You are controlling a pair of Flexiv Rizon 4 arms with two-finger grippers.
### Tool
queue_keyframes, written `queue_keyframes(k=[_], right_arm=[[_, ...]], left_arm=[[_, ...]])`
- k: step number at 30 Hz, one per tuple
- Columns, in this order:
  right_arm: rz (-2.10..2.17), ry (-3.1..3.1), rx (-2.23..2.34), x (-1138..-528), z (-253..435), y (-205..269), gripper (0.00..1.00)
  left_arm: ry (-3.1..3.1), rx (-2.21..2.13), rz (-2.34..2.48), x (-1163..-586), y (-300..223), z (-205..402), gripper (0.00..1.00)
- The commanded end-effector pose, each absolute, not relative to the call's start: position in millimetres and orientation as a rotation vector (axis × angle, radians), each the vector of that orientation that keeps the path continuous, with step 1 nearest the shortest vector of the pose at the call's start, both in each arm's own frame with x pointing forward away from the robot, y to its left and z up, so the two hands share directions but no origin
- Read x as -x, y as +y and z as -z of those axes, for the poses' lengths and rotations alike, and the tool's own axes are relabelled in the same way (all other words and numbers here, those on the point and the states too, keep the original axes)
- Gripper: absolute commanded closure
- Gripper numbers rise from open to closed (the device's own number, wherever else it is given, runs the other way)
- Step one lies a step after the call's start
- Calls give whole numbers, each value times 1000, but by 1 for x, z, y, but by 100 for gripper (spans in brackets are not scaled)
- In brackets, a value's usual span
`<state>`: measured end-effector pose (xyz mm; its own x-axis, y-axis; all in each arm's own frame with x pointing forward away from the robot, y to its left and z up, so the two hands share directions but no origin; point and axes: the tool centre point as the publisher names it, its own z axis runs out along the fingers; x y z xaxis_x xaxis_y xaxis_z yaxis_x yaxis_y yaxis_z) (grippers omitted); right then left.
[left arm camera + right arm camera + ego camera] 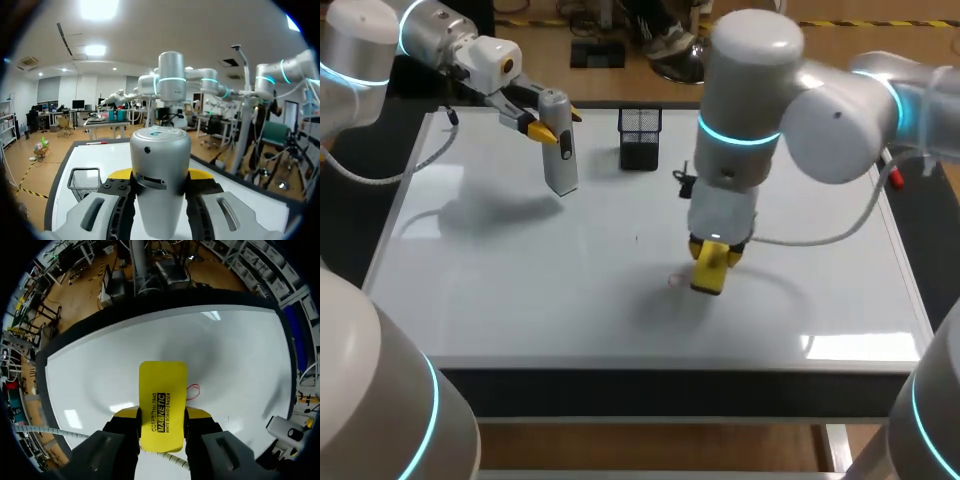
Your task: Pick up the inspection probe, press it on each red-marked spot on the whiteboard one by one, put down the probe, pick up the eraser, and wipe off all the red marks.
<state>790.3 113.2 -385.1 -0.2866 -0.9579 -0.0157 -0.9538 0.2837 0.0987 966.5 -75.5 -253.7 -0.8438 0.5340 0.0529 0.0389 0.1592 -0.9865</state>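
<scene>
My left gripper (546,128) is shut on the silver inspection probe (560,148), holding it upright over the far left of the whiteboard (520,300). In the left wrist view the probe (160,175) stands between the yellow-tipped fingers (119,174). My right gripper (712,252) is shut on the yellow eraser (708,270), held low over the board's middle. In the right wrist view the eraser (162,405) points down at the board, with a small red mark (193,390) just beside its edge. That red mark (675,281) shows faintly left of the eraser in the head view.
A black mesh basket (640,137) stands at the board's far middle, to the right of the probe and also seen as the basket (84,181) in the left wrist view. A red marker (895,178) lies at the right edge. A small dark dot (637,238) marks the board's centre.
</scene>
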Motion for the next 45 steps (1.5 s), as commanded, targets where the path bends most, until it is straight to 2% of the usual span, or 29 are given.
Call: queue_keyframes(k=[1,24,45], right_arm=[[108,-2418,-1872,-795,395,135,100],[111,-2232,-2058,-795,416,193,100],[150,-2205,-2040,-796,434,190,100]], left_arm=[[-2050,547,-1724,-968,-75,252,100],[-2050,547,-1724,-968,-75,252,100],[-2050,547,-1724,-968,-75,252,100]])
